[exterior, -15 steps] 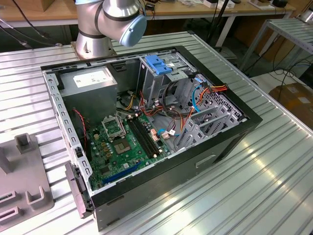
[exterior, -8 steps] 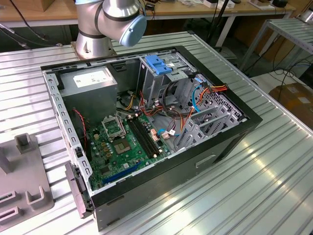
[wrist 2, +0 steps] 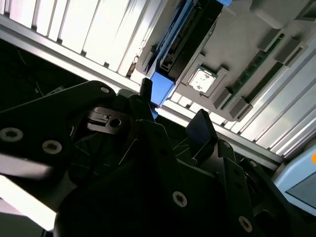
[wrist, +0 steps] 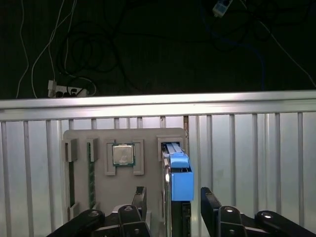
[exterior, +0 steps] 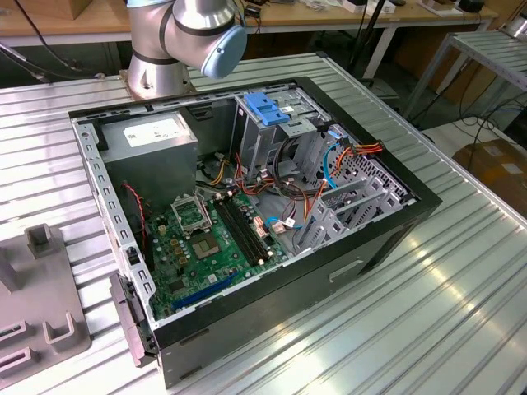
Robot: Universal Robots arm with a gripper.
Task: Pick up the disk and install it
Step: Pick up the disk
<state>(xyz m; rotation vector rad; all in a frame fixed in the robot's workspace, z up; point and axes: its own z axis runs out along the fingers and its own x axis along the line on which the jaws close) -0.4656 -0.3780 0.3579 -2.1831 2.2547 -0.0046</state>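
Observation:
The disk (wrist: 180, 177) stands on edge in a slot of a grey fixture plate (wrist: 148, 143); its bright blue carrier rail faces up. In the first wrist view my gripper (wrist: 174, 198) is open, with one dark finger on each side of the disk and small gaps between. The second wrist view shows the same: the gripper (wrist 2: 174, 103) sits just short of the disk's (wrist 2: 185, 34) blue end. In the exterior view the open computer case (exterior: 387, 239) lies on the slatted table, and part of the fixture plate (exterior: 33, 313) shows at that view's left.
A processor chip (wrist: 123, 154) and memory sticks (wrist: 91, 173) sit in the same fixture plate. The table's edge (wrist: 158, 103) runs just beyond it, with cables on the dark floor. In the case, a metal drive cage with a blue latch (exterior: 268, 107) stands beside a grey box (exterior: 156, 140).

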